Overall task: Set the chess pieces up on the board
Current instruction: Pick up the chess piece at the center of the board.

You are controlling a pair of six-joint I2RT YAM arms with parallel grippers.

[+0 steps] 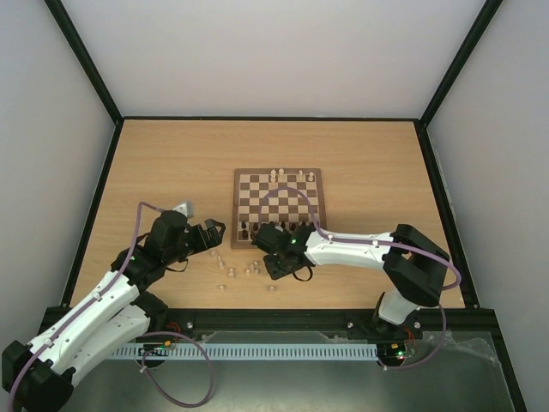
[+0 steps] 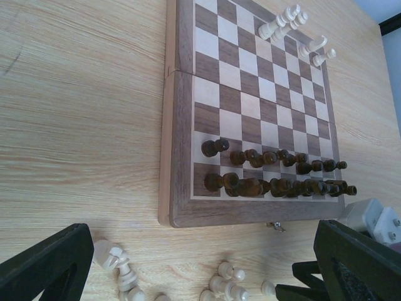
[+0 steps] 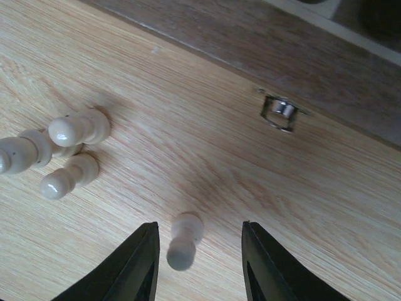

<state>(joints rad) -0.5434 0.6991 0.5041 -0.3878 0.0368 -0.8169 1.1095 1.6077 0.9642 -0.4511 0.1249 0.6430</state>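
The board (image 1: 278, 206) lies mid-table, with dark pieces on its near rows and a few pale pieces (image 1: 280, 177) on the far row. Several pale chess pieces (image 1: 233, 267) lie scattered on the table in front of it. My right gripper (image 3: 199, 251) is open, low over the table beside the board's clasp (image 3: 279, 111). One pale pawn (image 3: 182, 241) lies between its fingers, closer to the left one, untouched. My left gripper (image 2: 200, 276) is open and empty, above the scattered pieces (image 2: 232, 281) near the board's corner.
Four more pale pieces (image 3: 59, 150) lie left of my right gripper. Dark pieces (image 2: 276, 175) fill the board's two near rows. A black frame edges the table (image 1: 171, 163); the right arm (image 1: 360, 249) stretches across the front right.
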